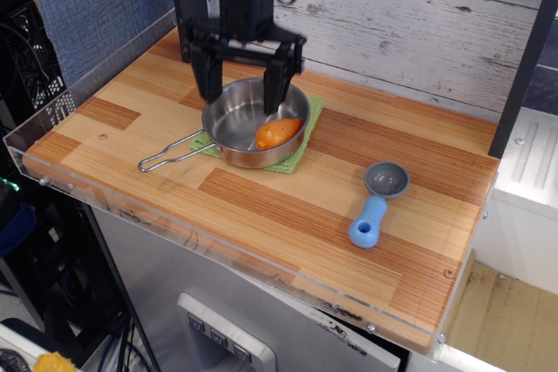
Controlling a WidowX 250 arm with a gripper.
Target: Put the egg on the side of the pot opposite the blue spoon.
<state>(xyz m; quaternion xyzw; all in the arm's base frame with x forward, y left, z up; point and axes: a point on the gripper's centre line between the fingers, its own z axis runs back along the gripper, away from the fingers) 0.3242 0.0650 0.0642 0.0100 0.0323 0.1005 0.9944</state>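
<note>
**A:** Status on the egg job?

**B:** I have the black hand (pixel 243 84) hanging over the shiny round stainless steel pot (pixel 247 117), fingers spread wide, nothing in them. One finger sits over the far-left rim, the other over the bowl near the small smooth orange egg (pixel 279 132).

**A:** Where's the egg exactly?

**B:** Inside the pot, resting against the right-hand wall. That's the wrong side: it faces the short scoop with the chunky light blue handle and grey bowl (pixel 377 204), which lies well apart on the wooden worktop (pixel 288 202) to the right and front.

**A:** So the target is left of the pot?

**B:** My read: bare wood on the left/far-left side, away from the spoon. The wire-loop handle sticks out front-left, so I'd avoid that strip.

**A:** Why so wide open?

**B:** I judge it's set to straddle the egg. The hand isn't centred on it yet; it needs to shift right and drop.

**A:** Risks?

**B:** Smooth egg, curved pot wall. It could roll or squirt out. The pot sits on a green cloth (pixel 301 147), so it may slide if nudged.
</note>
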